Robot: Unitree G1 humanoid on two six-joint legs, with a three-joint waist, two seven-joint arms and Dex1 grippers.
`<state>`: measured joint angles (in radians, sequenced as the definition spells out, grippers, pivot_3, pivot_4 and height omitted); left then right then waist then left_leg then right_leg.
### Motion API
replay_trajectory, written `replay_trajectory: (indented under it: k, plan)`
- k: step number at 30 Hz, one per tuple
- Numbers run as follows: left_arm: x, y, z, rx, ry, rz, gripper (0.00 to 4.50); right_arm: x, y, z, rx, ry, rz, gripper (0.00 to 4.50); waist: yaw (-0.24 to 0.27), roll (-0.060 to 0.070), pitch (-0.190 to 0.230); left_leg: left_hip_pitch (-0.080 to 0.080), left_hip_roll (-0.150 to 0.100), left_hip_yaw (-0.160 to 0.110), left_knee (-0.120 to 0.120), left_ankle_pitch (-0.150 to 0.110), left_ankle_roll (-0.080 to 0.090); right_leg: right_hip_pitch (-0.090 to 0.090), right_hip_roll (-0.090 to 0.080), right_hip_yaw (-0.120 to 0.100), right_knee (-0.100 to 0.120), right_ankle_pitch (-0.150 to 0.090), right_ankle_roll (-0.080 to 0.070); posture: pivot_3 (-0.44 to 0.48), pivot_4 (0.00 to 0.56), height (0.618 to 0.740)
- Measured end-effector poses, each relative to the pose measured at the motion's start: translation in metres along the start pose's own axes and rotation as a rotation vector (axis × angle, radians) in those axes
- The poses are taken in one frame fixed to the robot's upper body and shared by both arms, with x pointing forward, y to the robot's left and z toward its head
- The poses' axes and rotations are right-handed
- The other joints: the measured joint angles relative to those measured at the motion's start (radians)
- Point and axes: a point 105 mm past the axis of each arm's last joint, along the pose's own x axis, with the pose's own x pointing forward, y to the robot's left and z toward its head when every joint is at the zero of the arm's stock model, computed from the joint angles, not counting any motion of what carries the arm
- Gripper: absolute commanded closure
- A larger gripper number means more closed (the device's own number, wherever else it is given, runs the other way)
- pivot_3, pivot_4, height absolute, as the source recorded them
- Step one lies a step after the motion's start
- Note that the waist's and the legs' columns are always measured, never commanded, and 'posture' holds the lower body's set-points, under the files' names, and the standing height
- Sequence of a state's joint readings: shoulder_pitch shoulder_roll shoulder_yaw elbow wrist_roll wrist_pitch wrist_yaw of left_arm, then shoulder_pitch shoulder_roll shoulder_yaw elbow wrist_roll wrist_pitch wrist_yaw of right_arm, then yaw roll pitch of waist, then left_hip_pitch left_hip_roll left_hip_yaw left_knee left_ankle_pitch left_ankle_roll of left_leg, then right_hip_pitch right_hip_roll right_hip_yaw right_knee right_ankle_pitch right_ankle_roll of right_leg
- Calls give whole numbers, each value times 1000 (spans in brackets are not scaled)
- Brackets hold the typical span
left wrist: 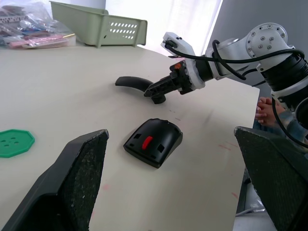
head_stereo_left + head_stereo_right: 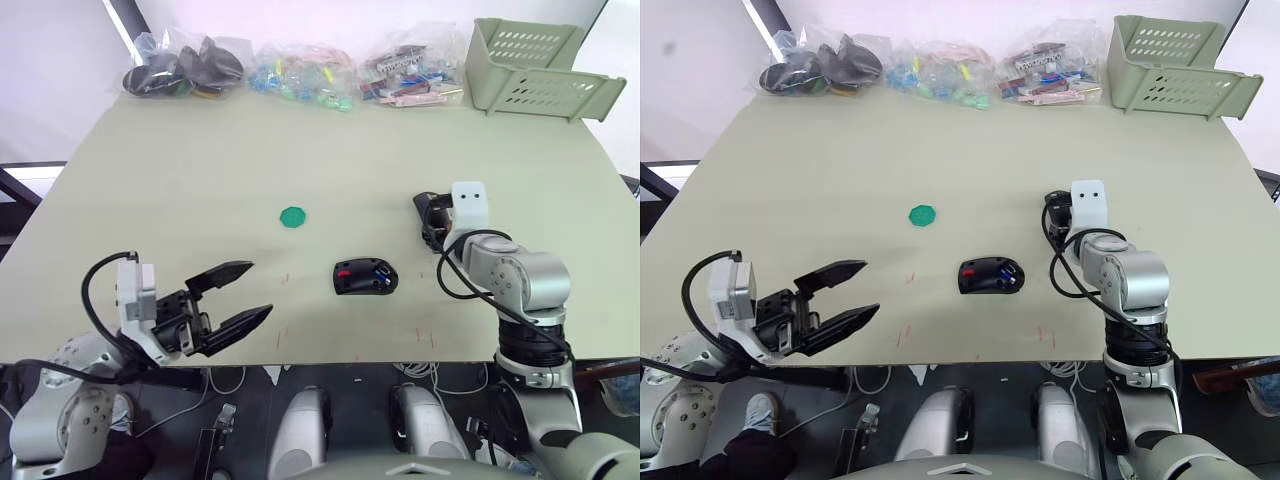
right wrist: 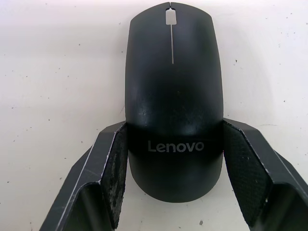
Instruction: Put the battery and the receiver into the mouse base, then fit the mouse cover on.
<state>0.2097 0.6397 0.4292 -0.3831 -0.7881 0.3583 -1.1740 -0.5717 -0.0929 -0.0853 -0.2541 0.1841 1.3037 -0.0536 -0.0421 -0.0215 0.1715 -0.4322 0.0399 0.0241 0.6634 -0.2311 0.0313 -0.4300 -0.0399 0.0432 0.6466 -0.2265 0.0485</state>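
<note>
The mouse cover lies flat on the table right of centre, and my right gripper has its fingers pressed against both sides near the lettering, so I judge I am grasping it. The mouse base sits open at centre frame, blue and red showing inside. The cover step seems in hand: next I must lift it and line it up over the base. My left gripper hangs open, lower left. The pale table carries a green disc, bags and a tray along the top edge.
</note>
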Motion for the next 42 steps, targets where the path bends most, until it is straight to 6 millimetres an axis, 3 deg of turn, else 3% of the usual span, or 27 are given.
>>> replay_trajectory:
  k: [10,15,21,24,33,42]
  plan:
    - [1,0,-1,14,-1,-3,0,-4,-6,6,-108,-32,24,1941,1,0,0,0,0,0,0,0,0,0,0,0,0,0,0,0,150,740]
    - [-1,4,-4,3,0,-1,0,-46,10,34,-373,-180,381,1941,1,1,1,0,0,0,0,0,0,0,0,0,-1,0,0,0,150,740]
    - [-3,8,-7,-3,20,-27,0,-84,16,27,-611,-107,719,1941,2,1,1,0,0,0,1,0,0,1,1,0,-1,0,0,0,150,740]
    - [-2,9,-5,10,34,-56,0,-93,23,28,-680,-72,848,1941,-1,0,1,1,1,0,1,0,0,0,1,1,0,0,0,0,150,740]
    - [-4,12,-6,16,58,-102,0,-76,49,9,-832,69,1041,1941,6,0,1,0,1,0,2,0,0,0,1,1,0,0,0,0,150,740]
    - [-7,11,-7,16,81,-132,0,-60,56,8,-936,117,1098,1941,6,0,1,0,1,0,2,0,0,0,1,0,1,0,0,0,150,740]
